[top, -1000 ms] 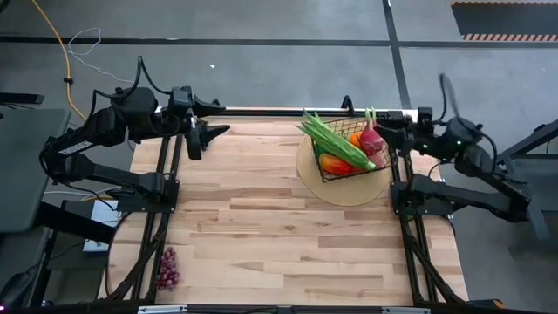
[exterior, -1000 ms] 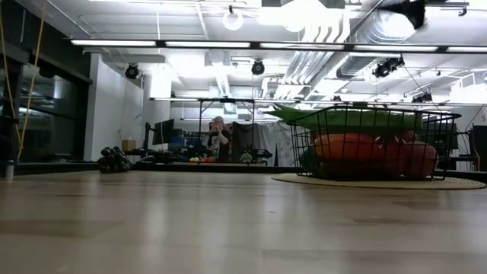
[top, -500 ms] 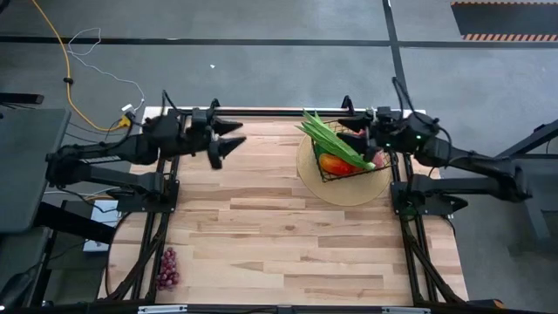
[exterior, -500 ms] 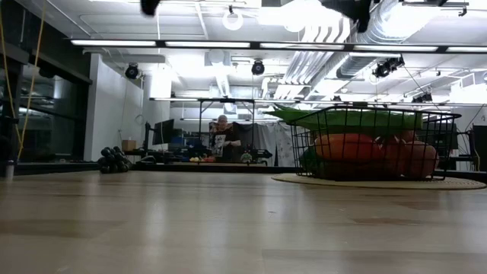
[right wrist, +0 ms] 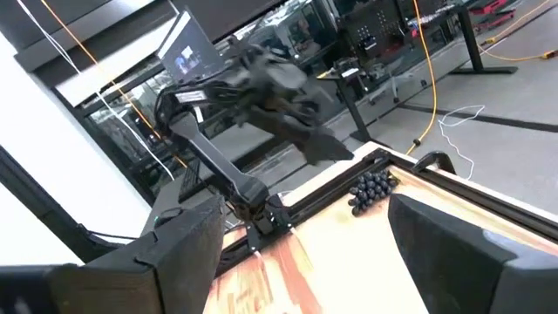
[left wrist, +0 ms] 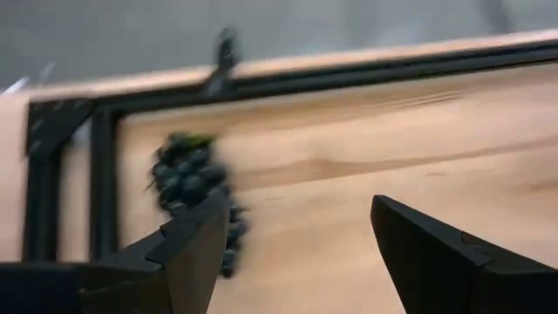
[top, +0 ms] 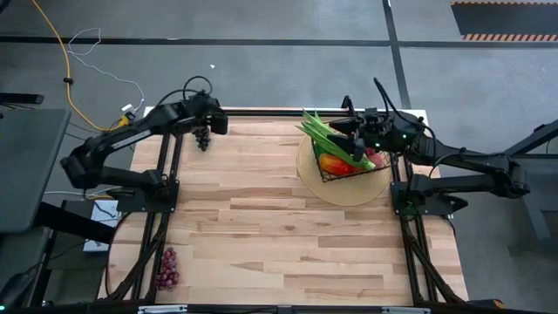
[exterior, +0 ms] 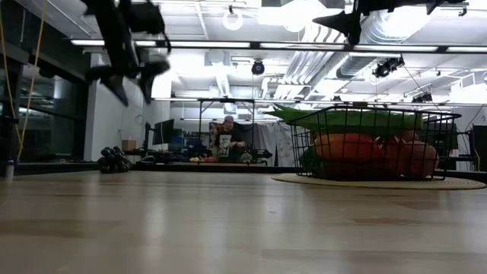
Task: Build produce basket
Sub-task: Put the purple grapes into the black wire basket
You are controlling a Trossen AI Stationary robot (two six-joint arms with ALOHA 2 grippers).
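Observation:
The black wire basket (top: 353, 166) stands on a round tan mat (top: 340, 190) at the far right. It holds long green onions (top: 324, 133), an orange pepper (top: 333, 163) and other produce. Dark grapes (top: 202, 139) lie on the table at the far left corner, also seen in the left wrist view (left wrist: 187, 179). My left gripper (top: 202, 129) hangs open well above them, pointing down (left wrist: 296, 235). My right gripper (top: 342, 136) is open and level above the basket, pointing toward the table's left (right wrist: 305, 218).
A second, reddish bunch of grapes (top: 166, 268) lies at the near left corner. The black frame rail (top: 261, 112) runs along the far edge, close behind the dark grapes. Bare wood (top: 279, 227) fills the middle and near side. A person (exterior: 227, 137) stands in the room beyond.
My left gripper has swung toward the far left corner and come down, tipping from level to pointing down over the dark grapes. My right gripper has moved toward the table's left, from beside the basket to over it. Both have stayed open.

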